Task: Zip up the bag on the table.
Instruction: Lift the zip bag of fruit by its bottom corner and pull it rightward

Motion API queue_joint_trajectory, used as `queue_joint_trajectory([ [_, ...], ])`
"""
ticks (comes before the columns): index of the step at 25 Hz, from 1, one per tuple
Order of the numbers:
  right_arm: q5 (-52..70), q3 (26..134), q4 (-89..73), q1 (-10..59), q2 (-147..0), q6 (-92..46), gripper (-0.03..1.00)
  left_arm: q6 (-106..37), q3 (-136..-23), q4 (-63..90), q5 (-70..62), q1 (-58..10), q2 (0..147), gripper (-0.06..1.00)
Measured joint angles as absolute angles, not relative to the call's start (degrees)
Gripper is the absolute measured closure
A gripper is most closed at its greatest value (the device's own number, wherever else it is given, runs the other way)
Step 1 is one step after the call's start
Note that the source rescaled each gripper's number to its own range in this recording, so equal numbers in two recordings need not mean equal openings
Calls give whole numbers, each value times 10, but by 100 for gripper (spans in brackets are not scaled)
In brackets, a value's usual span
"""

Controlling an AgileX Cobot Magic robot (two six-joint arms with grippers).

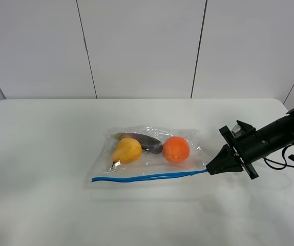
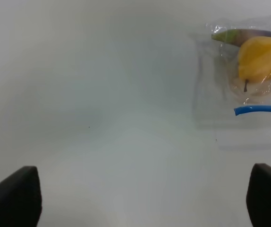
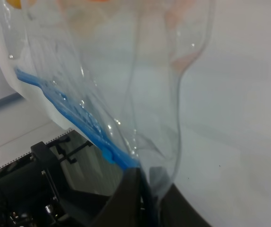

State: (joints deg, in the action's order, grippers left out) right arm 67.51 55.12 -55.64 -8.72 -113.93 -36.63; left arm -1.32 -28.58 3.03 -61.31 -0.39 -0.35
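The clear crinkly bag [image 1: 152, 154] lies in the middle of the white table [image 1: 44, 154]. It holds a yellow pear [image 1: 127, 150], an orange [image 1: 176, 149] and a dark eggplant-like toy [image 1: 142, 139]. Its blue zipper strip [image 1: 147, 177] runs along the near edge. My right gripper [image 1: 210, 170] is shut on the right end of the strip; the right wrist view shows the strip [image 3: 86, 124] and plastic pinched between the fingers [image 3: 131, 194]. My left gripper [image 2: 145, 198] is open and empty over bare table, left of the bag [image 2: 249, 71].
A black cable [image 1: 285, 161] trails on the table behind the right arm. White wall panels [image 1: 142, 46] stand behind the table's far edge. Bare tabletop lies left of and in front of the bag.
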Motion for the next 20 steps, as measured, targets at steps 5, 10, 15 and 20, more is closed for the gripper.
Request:
queue_joint_trajectory([
  [5, 674, 551, -556, -87, -1139, -366, 90, -13, -286, 30, -613, -4, -3, -6],
  [10, 672, 551, -557, -87, -1139, -366, 96, -13, -286, 30, -613, -4, -3, -6],
  [15, 682, 551, -576, -87, -1139, -366, 97, -13, -286, 30, -613, -4, -3, -6],
  [20, 691, 551, -637, -87, -1139, -368, 97, -13, -286, 30, -613, -4, -3, -6],
])
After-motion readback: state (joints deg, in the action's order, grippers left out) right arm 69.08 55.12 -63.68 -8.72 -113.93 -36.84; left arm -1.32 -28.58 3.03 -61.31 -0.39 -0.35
